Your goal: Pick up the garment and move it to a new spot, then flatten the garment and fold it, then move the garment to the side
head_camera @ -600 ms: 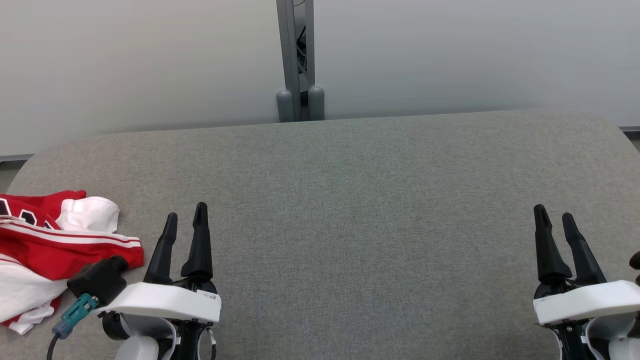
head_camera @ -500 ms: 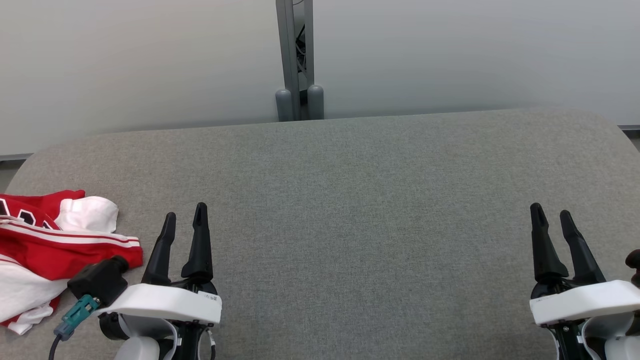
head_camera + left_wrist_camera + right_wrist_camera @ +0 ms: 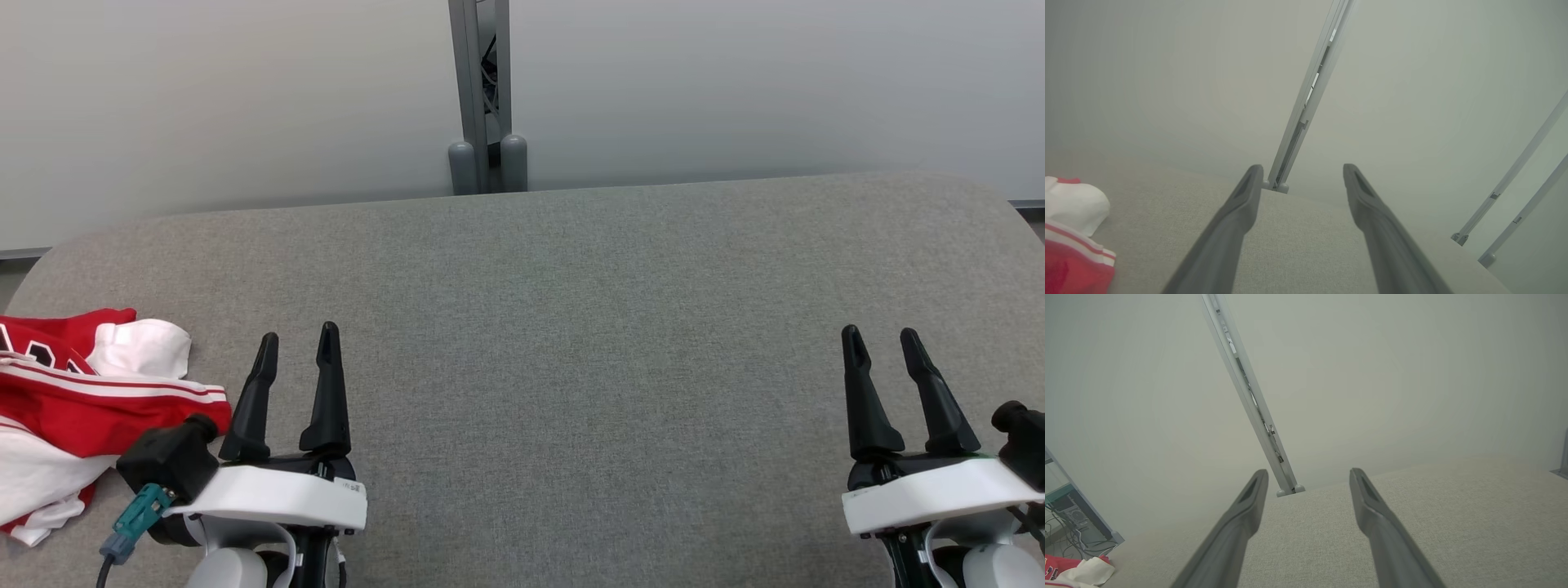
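The garment (image 3: 73, 408), red and white with white stripes along a red band, lies crumpled at the near left edge of the grey fabric surface (image 3: 588, 269), partly cut off by the left border of the head view. The left pincer (image 3: 298, 335) is over the near left part of the surface, just right of the garment and apart from it. Its two dark fingers are spread with a clear gap and nothing between them. A black plug (image 3: 167, 457) with a teal connector (image 3: 135, 510) sticks out at the pincer's near left, overlapping the garment's red hem in the head view. The right pincer (image 3: 880, 332) is over the near right part, well apart from the garment, its fingers likewise parted and holding nothing. Both point toward the far edge, where a grey post (image 3: 479, 90) stands between two pale wall panels (image 3: 204, 106). In the left wrist view the garment's white fold and striped red band show at the lower left, beside the left finger. In the right wrist view a small piece of the garment shows in the lower left corner, far from the parted fingers
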